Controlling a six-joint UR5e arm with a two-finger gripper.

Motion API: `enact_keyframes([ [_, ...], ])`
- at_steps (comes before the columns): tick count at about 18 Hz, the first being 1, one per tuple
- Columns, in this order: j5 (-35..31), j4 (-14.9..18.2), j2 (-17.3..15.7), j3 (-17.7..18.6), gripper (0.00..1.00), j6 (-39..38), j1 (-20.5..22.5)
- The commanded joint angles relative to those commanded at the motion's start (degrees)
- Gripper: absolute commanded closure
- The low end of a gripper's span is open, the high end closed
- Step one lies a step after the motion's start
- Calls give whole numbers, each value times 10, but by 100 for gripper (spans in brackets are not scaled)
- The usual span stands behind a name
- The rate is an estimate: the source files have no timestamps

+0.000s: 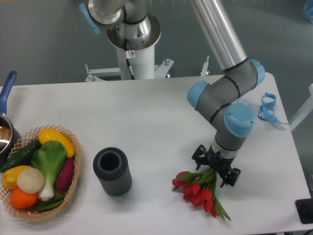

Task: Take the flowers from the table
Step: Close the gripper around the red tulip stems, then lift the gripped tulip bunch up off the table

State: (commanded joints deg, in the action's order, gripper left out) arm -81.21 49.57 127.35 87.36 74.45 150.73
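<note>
The flowers point(198, 192), red tulips with green leaves, lie on the white table point(156, 122) near its front right. Their stems run up and to the right under my gripper point(215, 168) and are mostly hidden by it. The gripper points straight down over the stem end. Its black fingers point(198, 157) stand spread on either side of the stems, so it looks open. The blooms point toward the front left and rest on the table.
A dark grey cylinder vase point(112, 171) stands left of the flowers. A wicker basket point(73, 181) of toy vegetables sits at the front left, with a pot with a blue handle point(7, 90) behind it. A curly blue ribbon point(268, 108) lies at the right edge.
</note>
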Motion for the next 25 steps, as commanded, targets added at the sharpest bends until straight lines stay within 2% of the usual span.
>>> enact_keyframes([
  [4, 0, 0, 0, 4, 2, -3, -5],
  [5, 0, 0, 0, 7, 7, -3, -6],
  [6, 0, 0, -1, 7, 24, -3, -7],
  [7, 0, 0, -1, 7, 32, -4, -7],
  [9, 0, 0, -1, 6, 34, -5, -7],
  [12, -2, 0, -2, 6, 46, -6, -8],
  [15, -2, 0, -4, 6, 72, -6, -7],
  [19, 1, 1, -11, -1, 75, -5, -6],
  [21, 4, 1, -25, -1, 75, -5, -3],
  [24, 28, 2, -55, -1, 75, -6, 0],
  [25, 57, 2, -81, -1, 75, -14, 1],
])
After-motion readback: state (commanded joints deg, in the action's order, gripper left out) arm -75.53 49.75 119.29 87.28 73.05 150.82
